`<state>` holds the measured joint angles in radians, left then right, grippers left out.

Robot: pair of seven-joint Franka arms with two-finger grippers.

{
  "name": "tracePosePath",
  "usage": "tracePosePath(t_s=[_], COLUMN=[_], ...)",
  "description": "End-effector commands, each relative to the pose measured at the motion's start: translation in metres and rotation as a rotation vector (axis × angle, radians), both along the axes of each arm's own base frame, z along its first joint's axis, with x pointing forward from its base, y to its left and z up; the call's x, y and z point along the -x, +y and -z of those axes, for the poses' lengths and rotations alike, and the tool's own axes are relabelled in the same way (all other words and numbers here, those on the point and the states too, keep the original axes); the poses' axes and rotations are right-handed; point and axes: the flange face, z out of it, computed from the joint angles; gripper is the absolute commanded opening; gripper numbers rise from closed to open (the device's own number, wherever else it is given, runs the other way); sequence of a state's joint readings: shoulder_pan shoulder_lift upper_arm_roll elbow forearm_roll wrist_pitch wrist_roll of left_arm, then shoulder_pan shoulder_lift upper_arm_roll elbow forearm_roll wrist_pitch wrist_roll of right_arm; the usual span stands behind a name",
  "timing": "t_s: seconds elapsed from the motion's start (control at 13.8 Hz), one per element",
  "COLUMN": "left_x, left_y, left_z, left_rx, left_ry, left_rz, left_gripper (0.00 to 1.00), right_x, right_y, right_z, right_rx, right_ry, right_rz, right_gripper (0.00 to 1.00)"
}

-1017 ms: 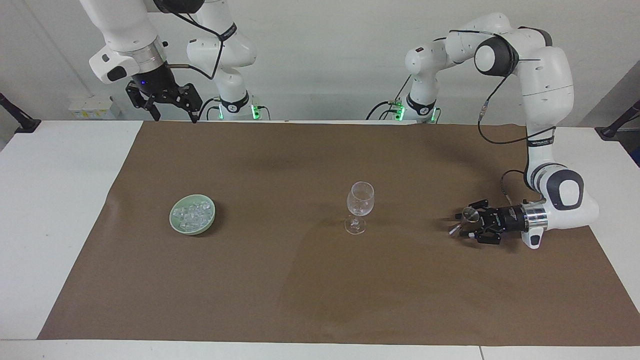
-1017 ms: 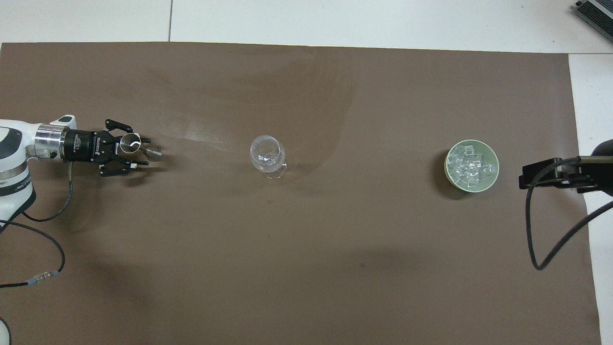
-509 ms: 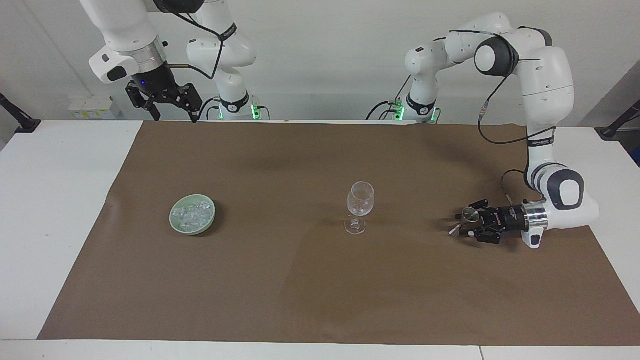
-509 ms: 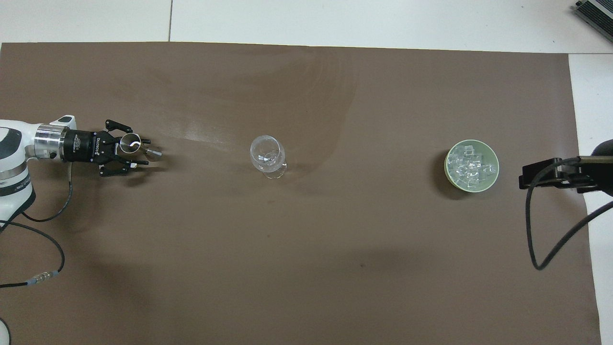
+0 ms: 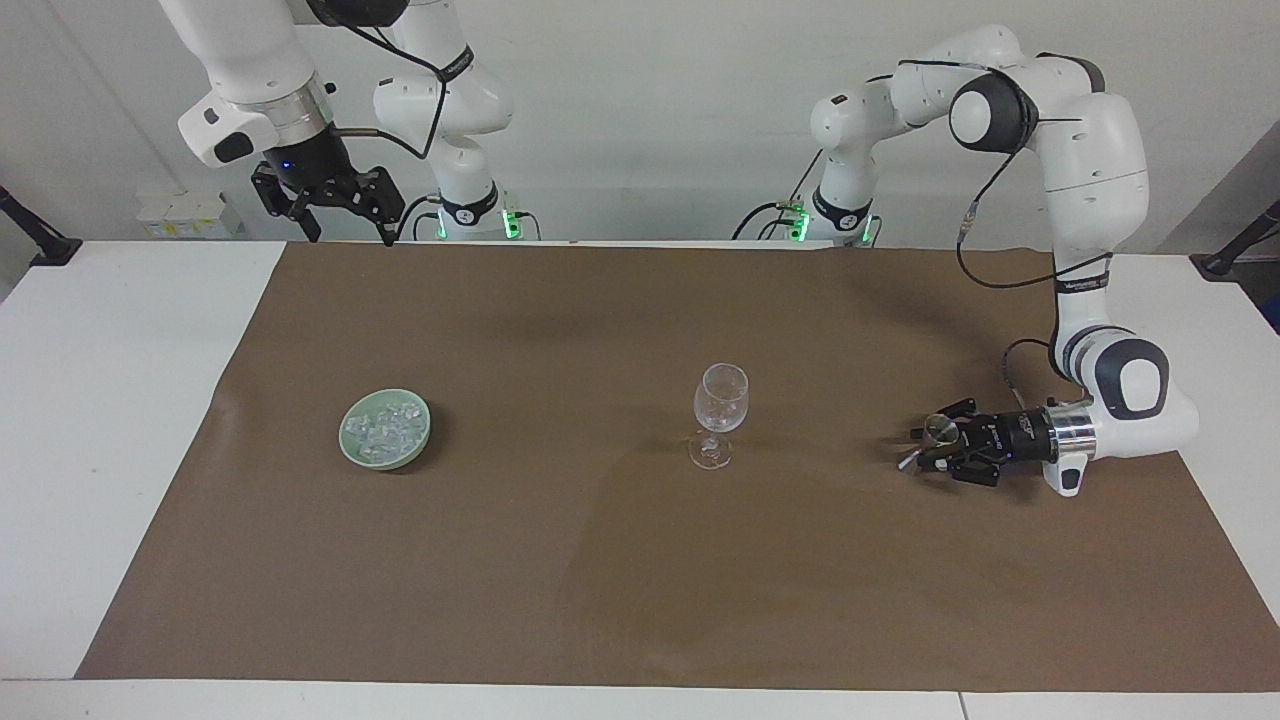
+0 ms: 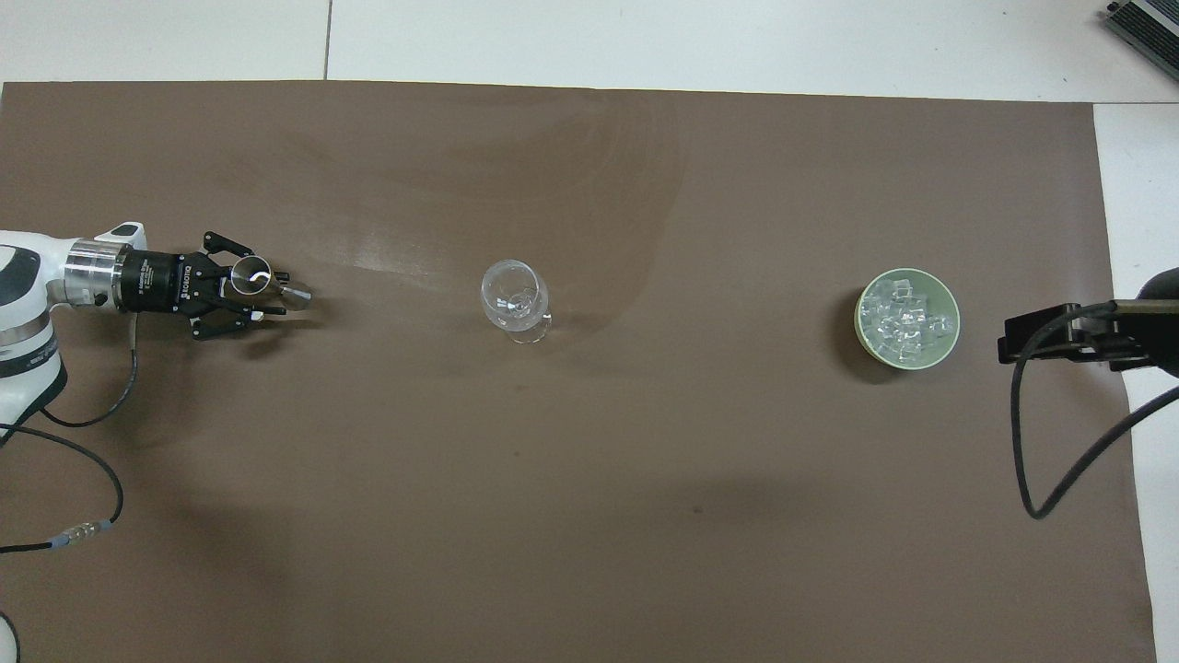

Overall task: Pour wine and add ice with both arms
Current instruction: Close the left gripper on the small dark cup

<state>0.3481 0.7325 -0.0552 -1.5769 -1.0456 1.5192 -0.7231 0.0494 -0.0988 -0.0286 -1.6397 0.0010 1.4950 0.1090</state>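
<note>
A clear stemmed wine glass (image 5: 722, 398) (image 6: 514, 296) stands upright mid-table; glints show in its bowl, and I cannot tell whether they are ice. The ice (image 5: 386, 428) (image 6: 907, 318) is piled in a pale green bowl (image 5: 346, 442) (image 6: 859, 324) toward the right arm's end. My left gripper (image 5: 925, 450) (image 6: 276, 293) lies level, just above the mat at the left arm's end. It is closing on a small shiny metal cup (image 5: 938, 430) (image 6: 247, 276), standing upright. My right gripper (image 5: 350, 237) hangs open and empty, high over the mat's end near the bowl, where the right arm waits.
A brown mat (image 5: 600, 600) (image 6: 589, 479) covers most of the white table (image 5: 110, 420). A black cable (image 6: 1041, 460) from the right arm loops over the mat near the bowl. Cables (image 6: 83, 433) from the left arm lie at its end.
Almost nothing. The left gripper with the cup has closed a little. The glass, the bowl and the right arm have stayed put.
</note>
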Motion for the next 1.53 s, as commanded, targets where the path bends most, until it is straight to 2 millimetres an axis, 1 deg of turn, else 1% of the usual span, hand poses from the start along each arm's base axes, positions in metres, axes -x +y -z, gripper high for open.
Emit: tracePosePath(t_s=[0.0,0.36,0.65,1.02,1.31,1.45], left_x=[0.0024,0.0017,0.0017,0.0012,0.0018,0.0017], left_y=[0.0022,0.0019,0.0029,0.0027,0.0066,0.0066], left_z=[0.0016,0.0009,0.0008,0.0003,0.0013,0.0011], left_rx=[0.029,0.036,0.037,0.041,0.042,0.043], left_ry=[-0.009,-0.011,-0.011,-0.012,-0.016,-0.017], left_rz=[-0.006,-0.013,-0.015,-0.019,-0.026,-0.027], left_gripper=[0.44,0.38,0.31,0.16,0.0,0.0], right_x=[0.0055,0.0055,0.0055,0.0055,0.0055,0.0055], right_y=[0.0004,-0.0004,-0.0004,-0.0004,-0.0004,0.0004], right_z=[-0.0002,-0.0002,-0.0002,-0.0002,-0.0002,-0.0002], right_rx=[-0.019,-0.019,-0.019,-0.019,-0.019,-0.019], right_ry=[0.003,0.003,0.003,0.003,0.003,0.003], right_rz=[-0.02,-0.018,-0.018,-0.018,-0.018,-0.02], right_gripper=[1.0,1.0,1.0,1.0,1.0,1.0])
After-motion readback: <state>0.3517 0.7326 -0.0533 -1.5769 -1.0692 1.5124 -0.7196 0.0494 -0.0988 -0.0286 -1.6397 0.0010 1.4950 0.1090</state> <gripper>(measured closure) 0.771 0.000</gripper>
